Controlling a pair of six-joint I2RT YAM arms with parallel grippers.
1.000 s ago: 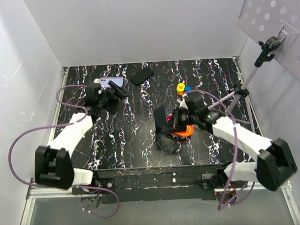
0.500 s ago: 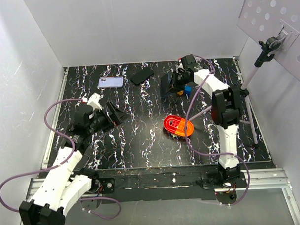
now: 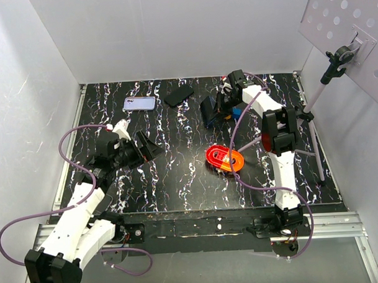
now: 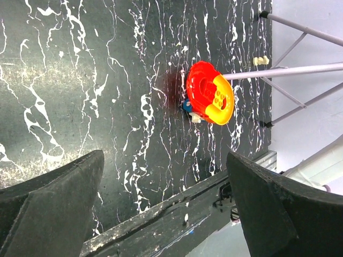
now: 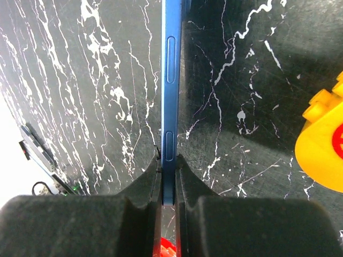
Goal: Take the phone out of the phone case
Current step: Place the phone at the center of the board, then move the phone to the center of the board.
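My right gripper (image 3: 224, 105) is shut on the phone (image 3: 211, 109), a dark slab held on edge above the far middle of the table. The right wrist view shows the phone's thin blue side (image 5: 170, 80) with two buttons, pinched between my right gripper's (image 5: 169, 176) pads. The lavender phone case (image 3: 140, 104) lies flat at the far left, apart from both grippers. My left gripper (image 3: 149, 146) hangs wide open over the left middle of the table, with nothing between its fingers (image 4: 53, 198).
A red and yellow toy (image 3: 224, 159) lies at the table's centre, also seen as the red and yellow toy (image 4: 210, 99) in the left wrist view. A black flat object (image 3: 179, 96) lies beside the case. Small yellow and blue blocks (image 3: 236, 112) sit by the right gripper. A tripod stand (image 3: 312, 112) rises at the right.
The left gripper has drawn back from the case toward the near left, open. The right arm carried the phone from the centre to the far middle.
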